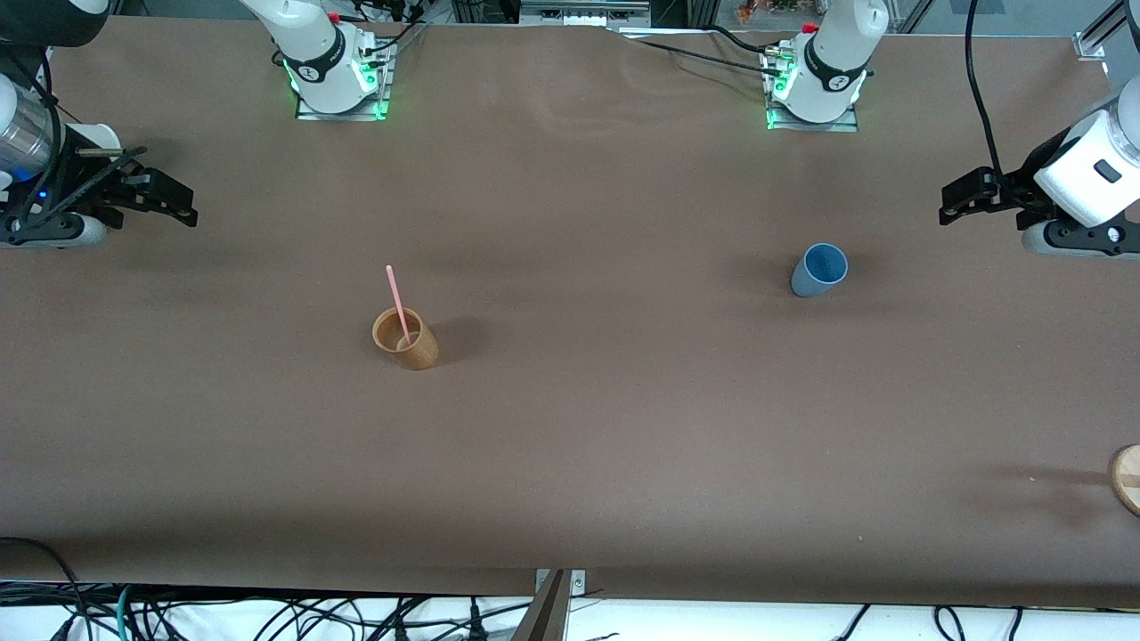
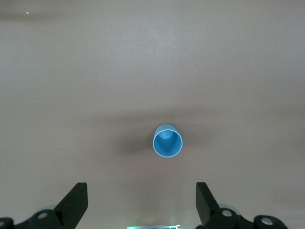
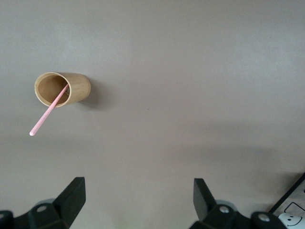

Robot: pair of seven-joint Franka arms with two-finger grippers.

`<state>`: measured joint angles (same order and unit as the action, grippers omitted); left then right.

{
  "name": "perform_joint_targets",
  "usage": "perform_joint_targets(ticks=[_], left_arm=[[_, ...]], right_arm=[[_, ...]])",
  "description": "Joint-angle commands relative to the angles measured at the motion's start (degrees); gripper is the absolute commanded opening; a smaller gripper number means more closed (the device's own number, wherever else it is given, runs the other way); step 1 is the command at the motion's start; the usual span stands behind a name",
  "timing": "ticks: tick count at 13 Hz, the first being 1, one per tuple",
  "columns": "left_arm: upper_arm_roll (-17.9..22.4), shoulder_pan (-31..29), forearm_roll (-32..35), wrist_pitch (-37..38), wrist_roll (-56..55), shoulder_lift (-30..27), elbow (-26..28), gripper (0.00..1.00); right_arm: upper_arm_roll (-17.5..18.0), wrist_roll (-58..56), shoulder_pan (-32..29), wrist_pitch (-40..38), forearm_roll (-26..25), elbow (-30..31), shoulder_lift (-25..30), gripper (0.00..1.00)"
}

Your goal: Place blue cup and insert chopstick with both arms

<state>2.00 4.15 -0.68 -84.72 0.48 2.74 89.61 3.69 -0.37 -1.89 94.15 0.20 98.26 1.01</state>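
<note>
The left gripper [image 2: 141, 205] is holding its two black fingers [image 2: 76, 202] spread wide apart, with nothing between them and nothing touching either pad. It is hanging in the air at the left arm's end of the table [image 1: 623, 445], and in the left wrist view the blue cup [image 2: 167, 141] is sitting apart from the fingertips, roughly in line with the gap between them. The blue cup [image 1: 818, 270] is standing upright on the table with its mouth open upward, toward the left arm's end.

The right gripper [image 3: 138, 202] is likewise keeping its fingers [image 3: 74, 200] wide open and is gripping nothing. It is hovering at the right arm's end of the table [image 1: 156, 200], well apart from the cups.

The chopstick [image 1: 397, 303] is leaning inside the tan cup [image 1: 407, 340], its lower end resting in the cup and its pink upper part sticking out over the rim at a tilt. The tan cup is standing upright toward the right arm's end, nearer to the front camera than the blue cup and well apart from it. A round wooden piece [image 1: 1127, 479] is showing partly at the table's edge on the left arm's end.
</note>
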Motion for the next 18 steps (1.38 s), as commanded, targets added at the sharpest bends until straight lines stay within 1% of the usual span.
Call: perform_joint_targets(ticks=[1,13,16,18], left_arm=[[0.11,0.16,-0.46,0.87,-0.30,0.78,-1.80,1.00],[0.37,-1.15,-0.90,0.78,-0.39,1.39,-1.72,1.00],[0.11,-1.25,-0.03,0.69,-0.66,4.72,-1.45,1.00],[0.11,-1.25,-0.02,0.52,-0.57,6.83,-0.23,1.00]], right_arm=[[0.09,-1.03,-0.48,-0.81,1.03,-1.15,-0.49,1.00],[0.27,-1.03,-0.66,-0.89,1.03,-1.23,-0.40,1.00],[0.18,-1.03,-0.66,-0.89,1.03,-1.23,-0.49,1.00],[0.18,-1.03,-0.66,-0.89,1.03,-1.23,-0.49,1.00]])
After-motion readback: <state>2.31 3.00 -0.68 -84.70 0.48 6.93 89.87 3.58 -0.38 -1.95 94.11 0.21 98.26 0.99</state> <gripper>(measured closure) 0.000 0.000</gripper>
